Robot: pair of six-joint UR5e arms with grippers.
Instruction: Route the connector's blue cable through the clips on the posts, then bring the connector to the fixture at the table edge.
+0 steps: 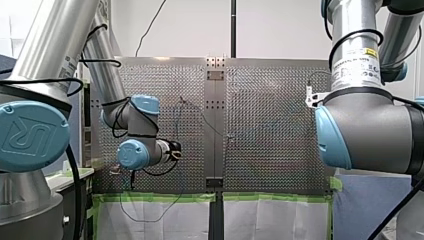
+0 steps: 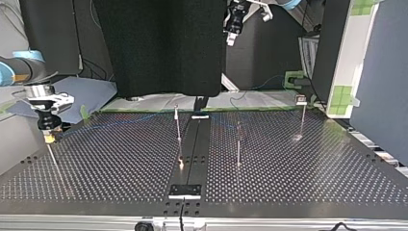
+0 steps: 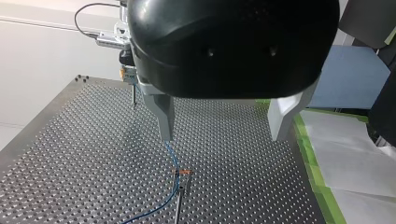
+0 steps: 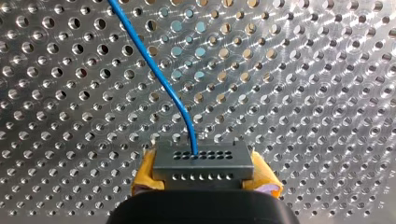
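perforated table (image 4: 303,70), connector (image 4: 201,164) gripped in right pincer (image 4: 204,176)

White wall (image 1: 280,25) beyond the perforated table (image 1: 270,115), black curtain (image 2: 159,43) opposite (green tape (image 1: 155,197) along white sheeting (image 1: 270,220))

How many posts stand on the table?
3, by the top view: left post beside the centre strip, middle post, right post. A fourth may hide under my right gripper.

Grey connector (image 4: 201,164) held in right claw (image 4: 204,176); blue cable (image 4: 154,70) arcing away
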